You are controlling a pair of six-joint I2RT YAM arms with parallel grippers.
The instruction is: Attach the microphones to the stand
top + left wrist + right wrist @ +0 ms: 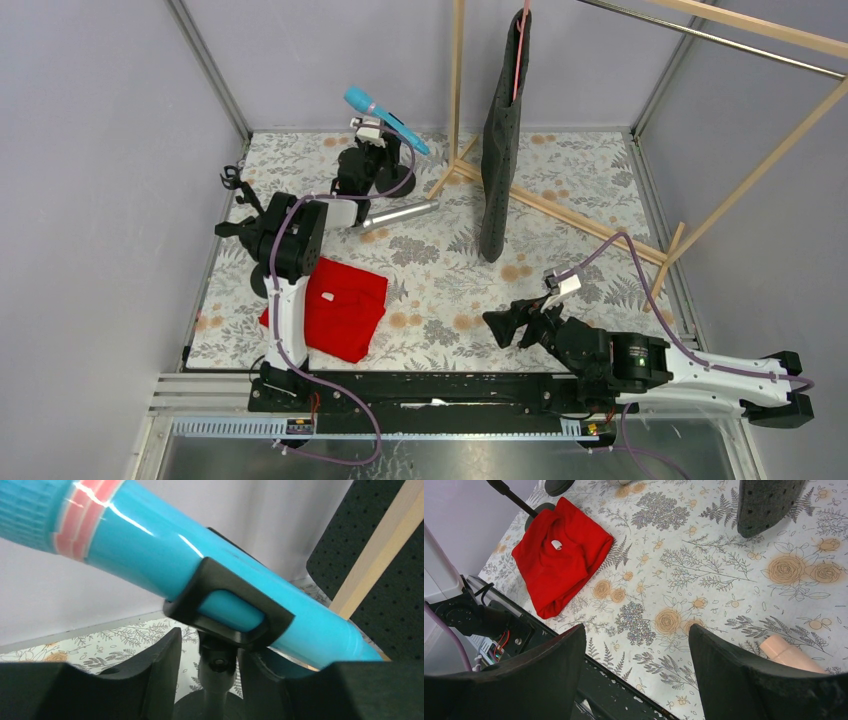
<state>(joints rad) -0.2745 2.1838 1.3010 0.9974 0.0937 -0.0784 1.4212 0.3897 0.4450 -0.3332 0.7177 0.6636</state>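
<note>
Stand (190,600) near back wall (330,60), rack pole (457,80) just right. Cyan-blue microphone (165,545) clipped in; left gripper (215,677) straddles the stand's neck, we can't tell grip. Right gripper (636,645) wide, empty.

Mat (440,290) centre open; silver microphone (400,214) left, hanging garment (500,160), rack poles (575,218) behind obstruct.

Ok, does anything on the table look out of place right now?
Yes. The silver microphone lies flat on the table, and the peach microphone lies loose near the right pincer; only the cyan microphone sits in the stand's clip. A red cloth lies crumpled too.
</note>
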